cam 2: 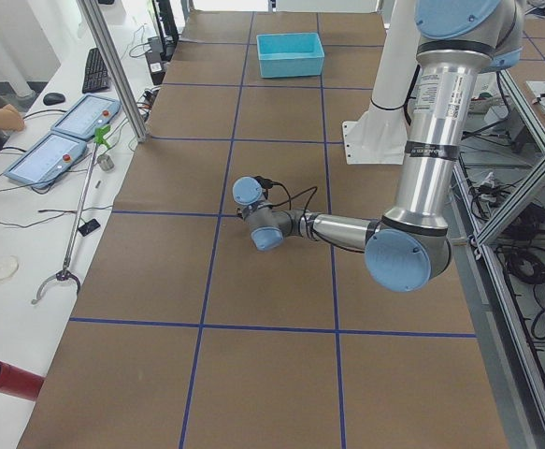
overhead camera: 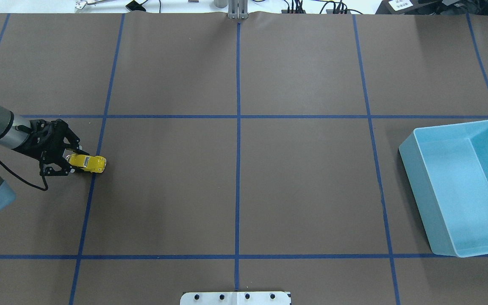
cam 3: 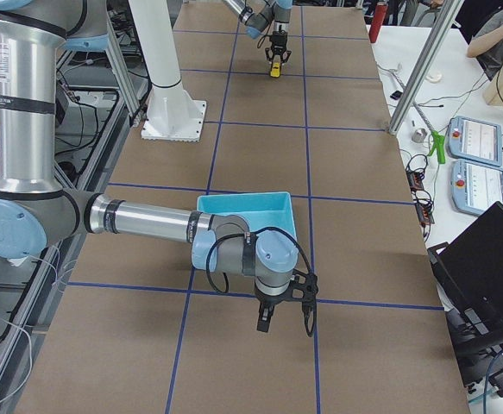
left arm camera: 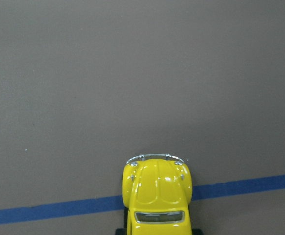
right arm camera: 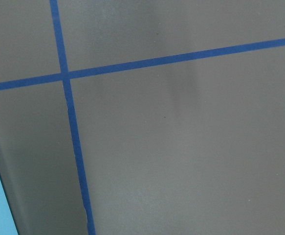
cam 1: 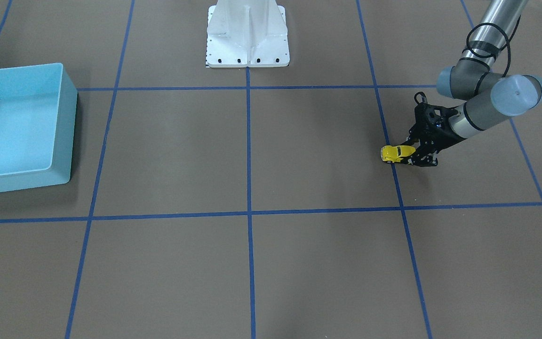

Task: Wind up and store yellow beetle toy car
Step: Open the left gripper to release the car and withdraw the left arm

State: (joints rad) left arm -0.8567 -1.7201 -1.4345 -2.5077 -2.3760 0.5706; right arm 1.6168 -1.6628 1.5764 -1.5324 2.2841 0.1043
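While left claw (overhead camera: 74, 162) pinches yellow beetle toy car (overhead camera: 88, 163) on tape line (overhead camera: 89, 199), blue bin (overhead camera: 425, 199) well apart

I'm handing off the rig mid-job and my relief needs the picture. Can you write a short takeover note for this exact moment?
Left claw: shut on the rear of the yellow beetle toy car, low over a blue tape line on the robot's left side.
Right claw: hangs above the table beside the light blue bin; it is open.
Bin: empty, on the robot's right, far from the car.
Done: car grasped. Cannot tell whether it is wound.
Left: release it, then store it in the bin.
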